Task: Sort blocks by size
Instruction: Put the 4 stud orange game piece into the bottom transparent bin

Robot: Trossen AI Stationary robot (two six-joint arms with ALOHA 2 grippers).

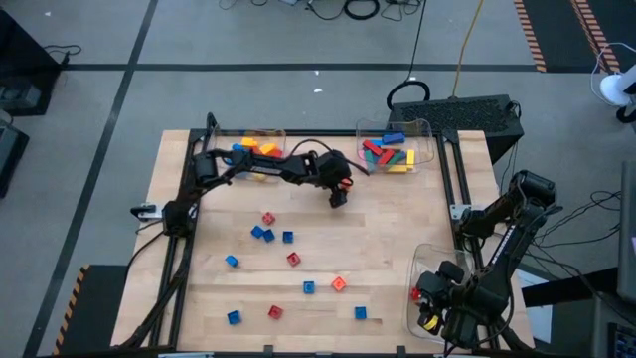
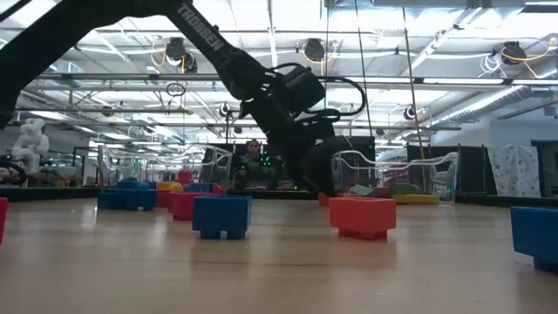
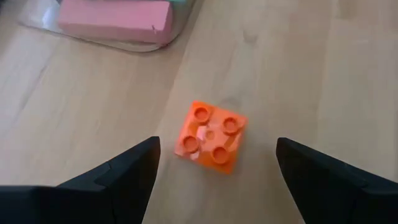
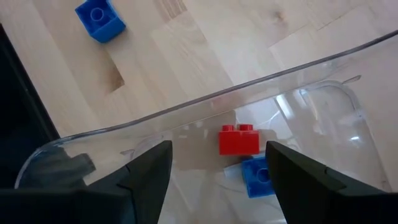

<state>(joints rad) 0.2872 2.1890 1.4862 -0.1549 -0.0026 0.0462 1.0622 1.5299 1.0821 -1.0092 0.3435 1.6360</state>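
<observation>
My left jaws stand wide apart over the counter, nothing between them. Just beyond the tips an orange block sits loose on the wood: square, four round studs up, turned a little askew. Past it, the rim of a clear tray with a long pink-red bar lying flat inside.

My right jaws, also apart and holding nothing, hang over the clear tray at the counter's near right corner. Inside: a red two-stud block on its side, touching a blue block. Beyond the tray's rim, an upside-down blue cube on bare wood.

From above: small red and blue cubes scattered across the middle and near part of the counter. Far edge: one tray of orange, yellow and blue blocks; another of longer red, green, blue and yellow bars.
</observation>
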